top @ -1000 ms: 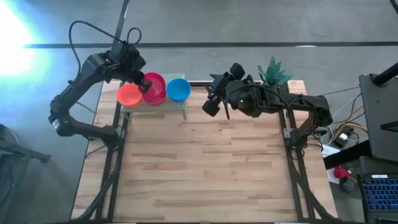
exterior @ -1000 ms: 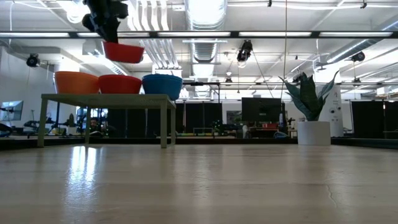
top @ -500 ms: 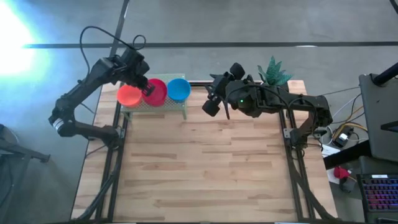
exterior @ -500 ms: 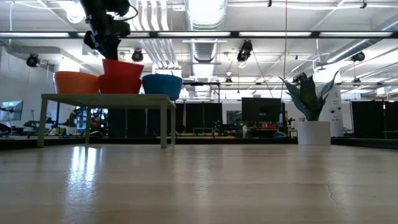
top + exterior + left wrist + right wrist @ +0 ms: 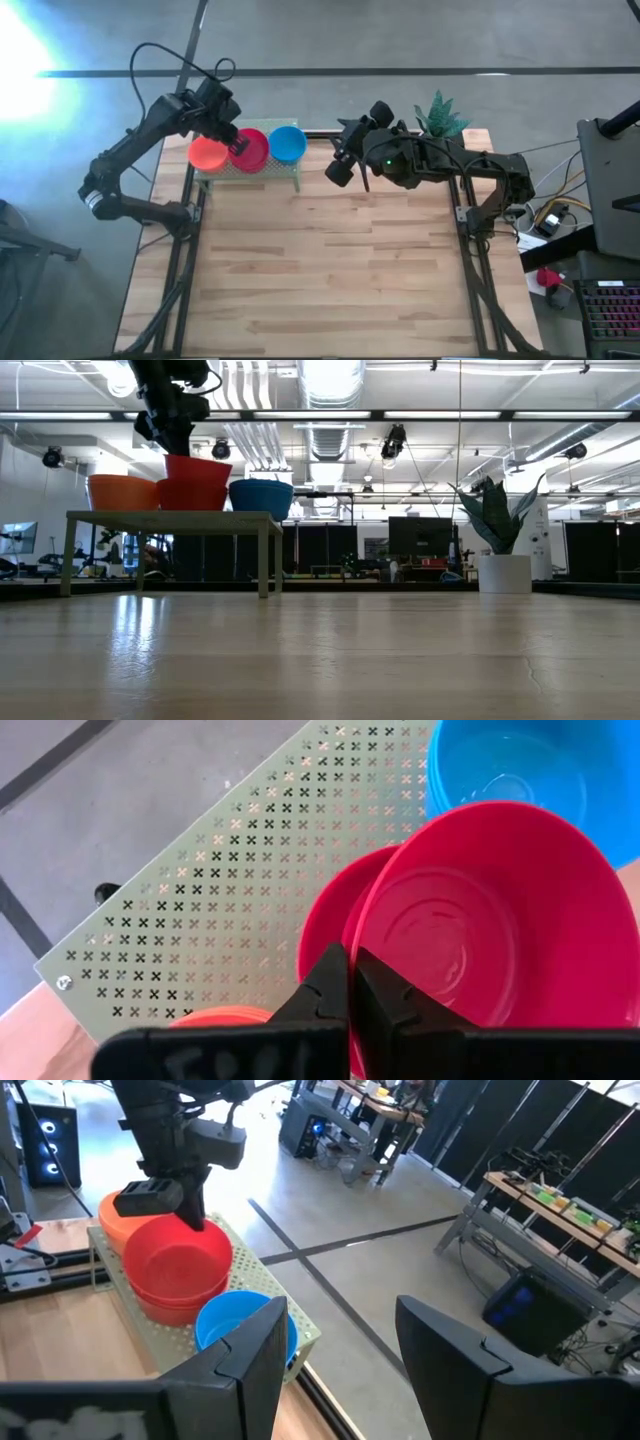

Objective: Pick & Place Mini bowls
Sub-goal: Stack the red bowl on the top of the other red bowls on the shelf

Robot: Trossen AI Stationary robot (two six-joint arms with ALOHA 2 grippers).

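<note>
A small green perforated stand at the table's far left carries an orange bowl, a red bowl and a blue bowl, each resting on its base. A second red bowl sits nested in the first. My left gripper is above the stand, shut on that upper red bowl. My right gripper hangs open over the table's far edge, right of the blue bowl, touching nothing. My left gripper pinches the rim of the upper red bowl between its two fingers, at the side of the bowl nearest the orange bowl. The fingers come from above, slanting down. The bowl is upright, its base nested in the lower red bowl.
A potted plant in a white pot stands at the table's far right corner, behind the right arm. The wooden table top stretches wide in front of the stand. In the right wrist view the bowls and the left gripper show ahead.
My left gripper came down with the red bowl, which had hung clear above the stand, and set it into the red bowl standing there. It stayed shut on the rim. In the last half second nothing moved.
</note>
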